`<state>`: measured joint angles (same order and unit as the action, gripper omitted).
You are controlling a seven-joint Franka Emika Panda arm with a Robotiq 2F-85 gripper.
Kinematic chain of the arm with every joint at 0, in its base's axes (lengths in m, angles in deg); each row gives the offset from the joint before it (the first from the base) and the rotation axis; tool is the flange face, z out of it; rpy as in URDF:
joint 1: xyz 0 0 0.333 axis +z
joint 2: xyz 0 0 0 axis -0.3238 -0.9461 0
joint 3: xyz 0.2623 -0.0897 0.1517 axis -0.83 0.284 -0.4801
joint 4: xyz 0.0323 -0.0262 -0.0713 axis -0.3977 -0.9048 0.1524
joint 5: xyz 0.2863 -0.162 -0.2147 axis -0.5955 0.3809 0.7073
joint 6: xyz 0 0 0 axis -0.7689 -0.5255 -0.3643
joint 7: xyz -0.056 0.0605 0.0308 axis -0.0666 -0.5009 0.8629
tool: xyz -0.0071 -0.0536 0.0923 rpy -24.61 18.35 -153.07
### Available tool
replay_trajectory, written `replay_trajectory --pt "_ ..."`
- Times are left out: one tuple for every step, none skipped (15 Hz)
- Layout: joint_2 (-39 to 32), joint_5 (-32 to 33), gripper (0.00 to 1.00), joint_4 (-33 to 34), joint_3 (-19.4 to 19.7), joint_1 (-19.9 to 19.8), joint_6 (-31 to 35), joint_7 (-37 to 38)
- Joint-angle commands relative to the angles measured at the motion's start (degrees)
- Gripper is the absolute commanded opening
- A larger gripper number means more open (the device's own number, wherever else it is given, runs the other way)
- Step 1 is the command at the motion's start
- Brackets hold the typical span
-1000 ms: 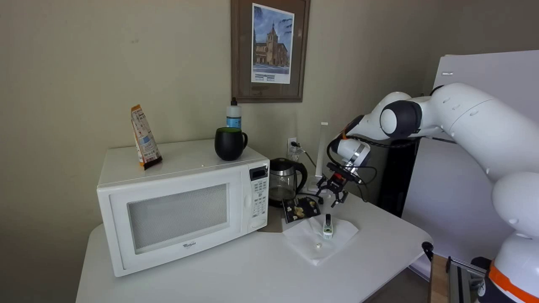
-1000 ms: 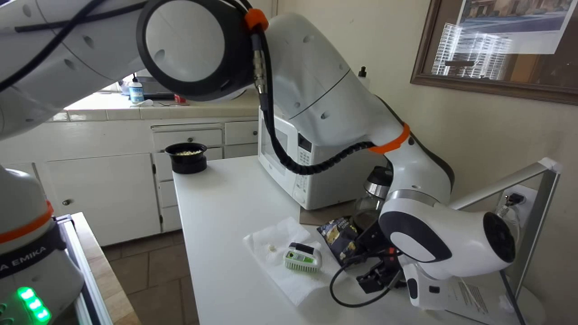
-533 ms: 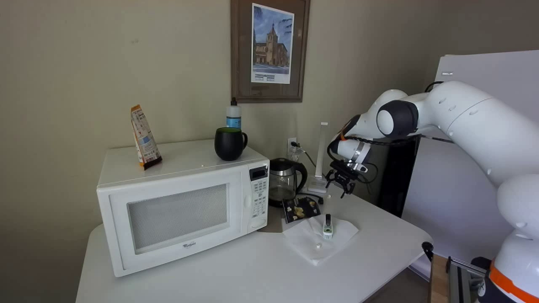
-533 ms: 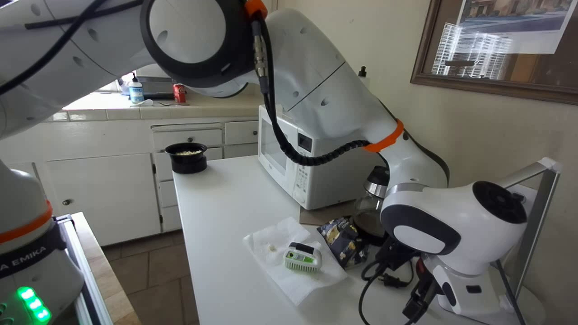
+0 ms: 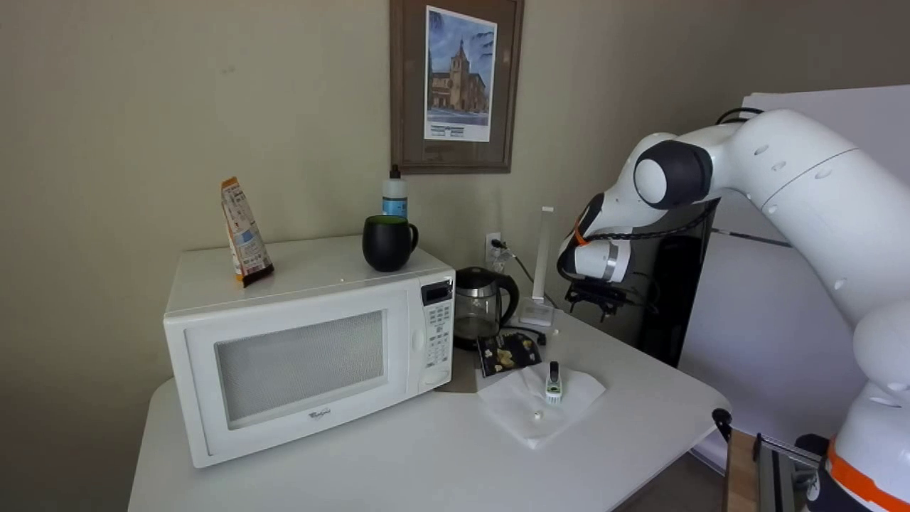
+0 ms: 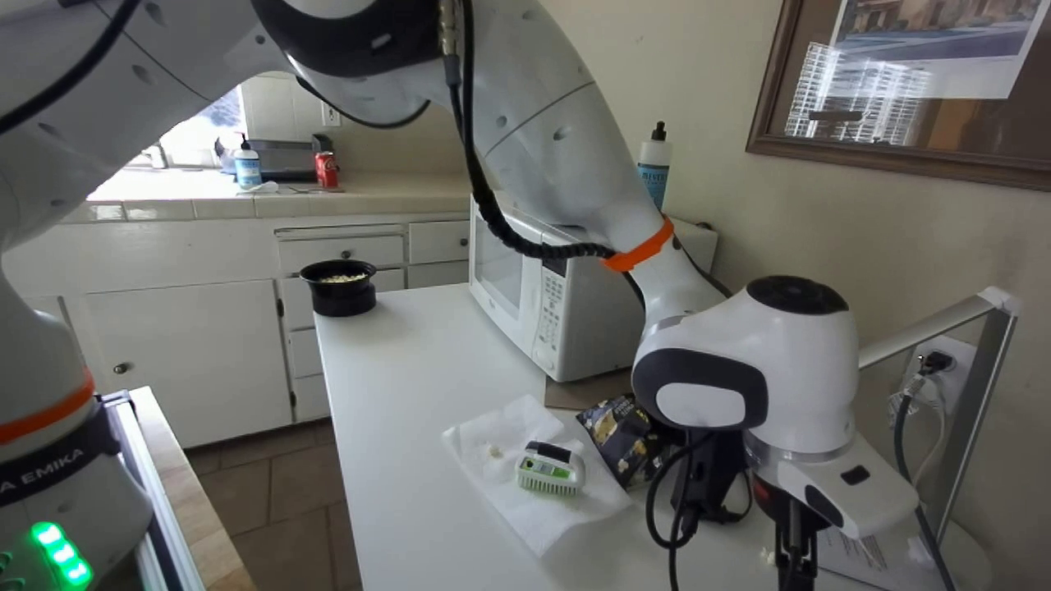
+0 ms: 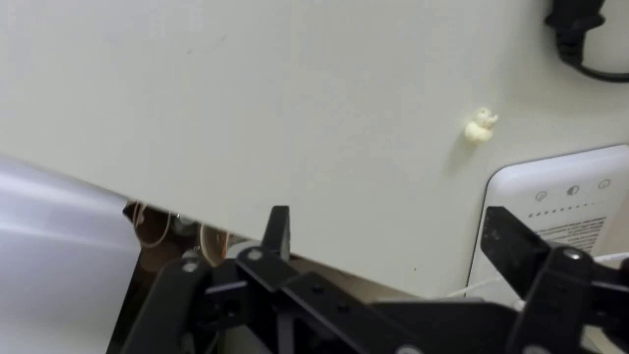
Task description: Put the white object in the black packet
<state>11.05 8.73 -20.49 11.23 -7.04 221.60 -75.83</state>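
Nothing caught

The black two-fingered gripper (image 7: pixel 390 226) has its fingers wide apart and empty, presumably to straddle the small lumpy white popcorn piece (image 7: pixel 479 129) ahead of them. The shiny flat black packet (image 5: pixel 508 353) lies farther off, likely awaiting the drop. Against the earlier frame, the fingers have drawn away and hang straighter.

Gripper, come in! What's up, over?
Gripper open, holding nothing. White popcorn piece on table, not in black packet. Lamp base beside it, maybe in the way.
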Motion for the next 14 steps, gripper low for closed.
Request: replay_trajectory --pt "12.8 9.4 1.00 -14.1 -1.3 -1.4 2.8 -8.0" --pt "16.0 11.5 1.00 -16.9 -2.7 -2.6 1.9 -10.4" --pt "19.1 13.9 1.00 -19.8 -2.2 -2.4 -0.2 -11.3" --pt "22.2 15.6 1.00 -22.7 -2.7 -2.7 -1.1 -13.0" --pt "25.3 17.4 1.00 -25.8 -2.9 -2.9 -1.7 -14.8" --pt "28.4 18.9 1.00 -28.9 -3.2 -3.1 -2.0 -17.0" --pt "31.5 20.6 1.00 -32.1 -3.2 -3.0 -2.5 -18.8" --pt "34.7 22.4 1.00 -35.3 -2.7 -2.6 -3.1 -20.5" --pt "38.1 23.8 1.00 -38.7 -2.7 -2.4 -3.8 -22.6" --pt "41.4 25.1 1.00 -41.9 -2.5 -2.3 -4.2 -24.8" --pt "44.6 26.2 1.00 -45.0 -2.4 -2.2 -4.6 -27.2" --pt "47.8 25.3 1.00 -48.6 -2.9 -2.8 -2.3 -31.4" --pt "51.1 25.6 1.00 -51.9 -2.4 -2.5 -1.5 -34.4" --pt "43.0 24.2 1.00 -43.8 -1.8 -1.6 -3.1 -29.5"
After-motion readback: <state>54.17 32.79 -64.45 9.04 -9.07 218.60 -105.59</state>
